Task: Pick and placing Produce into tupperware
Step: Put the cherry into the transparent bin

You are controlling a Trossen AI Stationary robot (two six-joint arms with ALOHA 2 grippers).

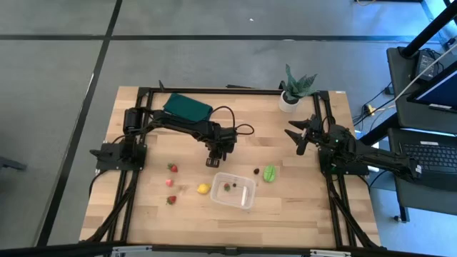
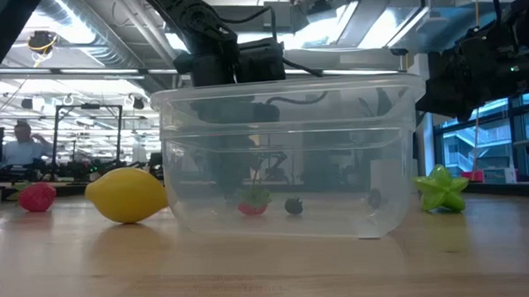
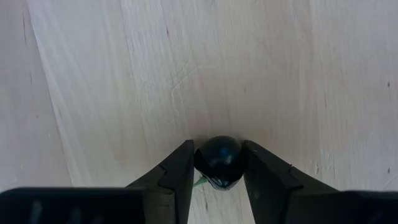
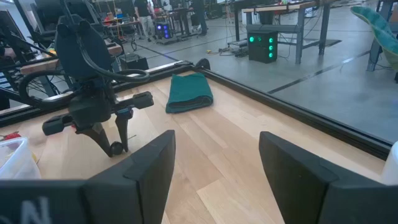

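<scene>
My left gripper (image 1: 213, 160) points down at the table just beyond the clear tupperware (image 1: 233, 190) and is shut on a dark berry (image 3: 219, 160). Inside the tupperware lies a small red piece (image 1: 227, 187); the low view also shows a dark piece (image 2: 293, 205) there. On the table to its left rest a yellow lemon (image 1: 203, 188) and three red strawberries (image 1: 172, 168). A light green piece (image 1: 269, 173) and another dark berry (image 1: 256, 170) lie to its right. My right gripper (image 4: 216, 162) waits open at the table's right edge. My left gripper pinches the dark berry by its two opposite sides (image 3: 200, 163) between its two fingers, which come from above and point steeply down. The berry sits at the fingertips (image 4: 115, 148), low at the table top; a small green stem shows beneath it.
A dark green folded cloth (image 1: 188, 108) lies at the far left, and a spiky plant in a white pot (image 1: 291, 96) stands at the far right. Black frame rails (image 1: 335, 193) run along the table's sides. Bare wood stretches in front of the tupperware.
</scene>
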